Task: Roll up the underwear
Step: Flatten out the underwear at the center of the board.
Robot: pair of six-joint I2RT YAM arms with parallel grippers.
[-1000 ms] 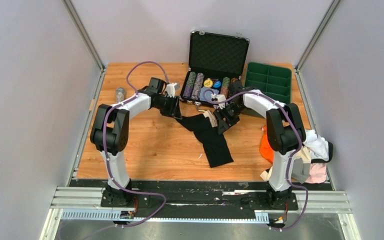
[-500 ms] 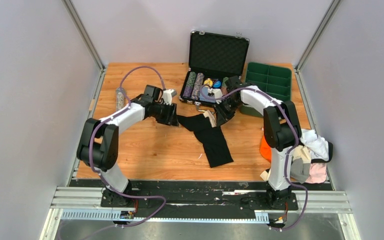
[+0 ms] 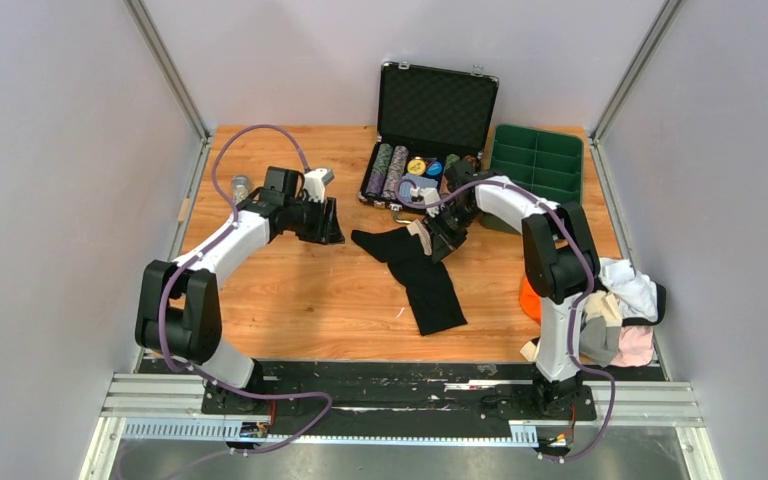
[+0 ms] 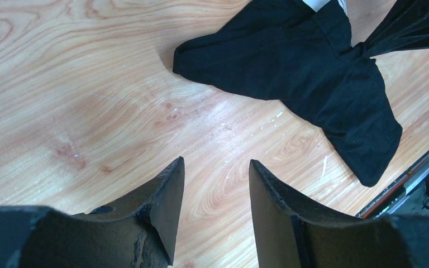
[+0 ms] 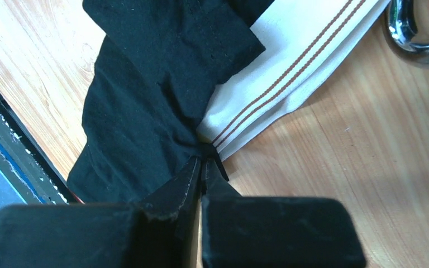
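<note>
One grip made: right tool shut on black underwear; left tool withdrawn leftward, open, empty. Roll likely next.

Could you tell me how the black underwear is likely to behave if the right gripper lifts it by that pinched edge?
Probably floppy: the black underwear bunches into folds at the right gripper, so it should drape. Likely light, being thin cloth lying flat. The white waistband may trail along.

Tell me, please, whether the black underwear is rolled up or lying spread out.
Spread out: the black underwear lies flat, unrolled, its edge pinched in the right gripper.
</note>
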